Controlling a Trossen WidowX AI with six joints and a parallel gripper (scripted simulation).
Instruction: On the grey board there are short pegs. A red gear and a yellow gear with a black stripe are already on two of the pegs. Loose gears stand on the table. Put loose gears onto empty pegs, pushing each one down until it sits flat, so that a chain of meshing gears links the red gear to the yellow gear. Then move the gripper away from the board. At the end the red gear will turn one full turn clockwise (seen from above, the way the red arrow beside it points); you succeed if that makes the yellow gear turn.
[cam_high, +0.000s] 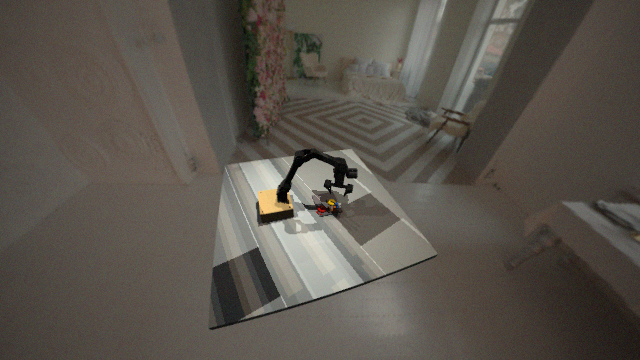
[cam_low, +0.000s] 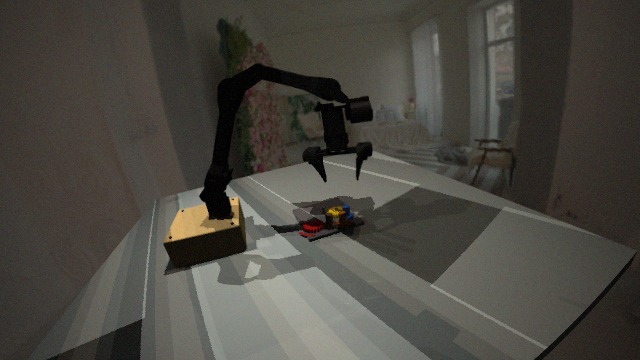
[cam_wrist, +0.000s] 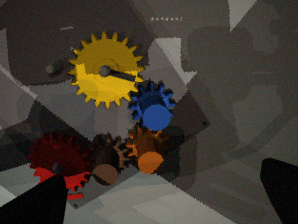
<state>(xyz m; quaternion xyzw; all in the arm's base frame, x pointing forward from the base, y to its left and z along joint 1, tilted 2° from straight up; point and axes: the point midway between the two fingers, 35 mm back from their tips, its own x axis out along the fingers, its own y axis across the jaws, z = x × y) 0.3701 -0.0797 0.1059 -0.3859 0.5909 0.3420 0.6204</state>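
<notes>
In the top view, the gripper (cam_high: 341, 192) (cam_low: 341, 179) (cam_wrist: 166, 179) is seen right of the frame's middle, its jaws released and spread, with nothing grasped. Below it, the grey board (cam_high: 317, 196) (cam_low: 320, 237) (cam_wrist: 192, 112) is set on the table (cam_high: 320, 270) (cam_low: 320, 310), where a yellow gear (cam_high: 331, 202) (cam_low: 335, 211) (cam_wrist: 106, 90) and a red gear (cam_high: 321, 210) (cam_low: 312, 226) (cam_wrist: 50, 155) can be made out. One tan box-shaped base (cam_high: 276, 212) (cam_low: 200, 250) is placed to their left; the table is patterned in pale and dark stripes.

In the exterior view, two tapered black fingers are held apart above the gears, just right of centre. The gears are clustered on the dark, flat board.

In the wrist view, five toothed gears are counted: one yellow with a black stripe, upper left; one red, lower left; one brown (cam_wrist: 106, 160), lower left of centre; one orange (cam_wrist: 147, 150), lower middle; one blue (cam_wrist: 153, 107), right of the yellow. The last three are topped by round, smooth, upright cylinders. One bare, round-tipped peg (cam_wrist: 56, 67) is shown at upper left. The fingertips are parted at the lower corners.
</notes>
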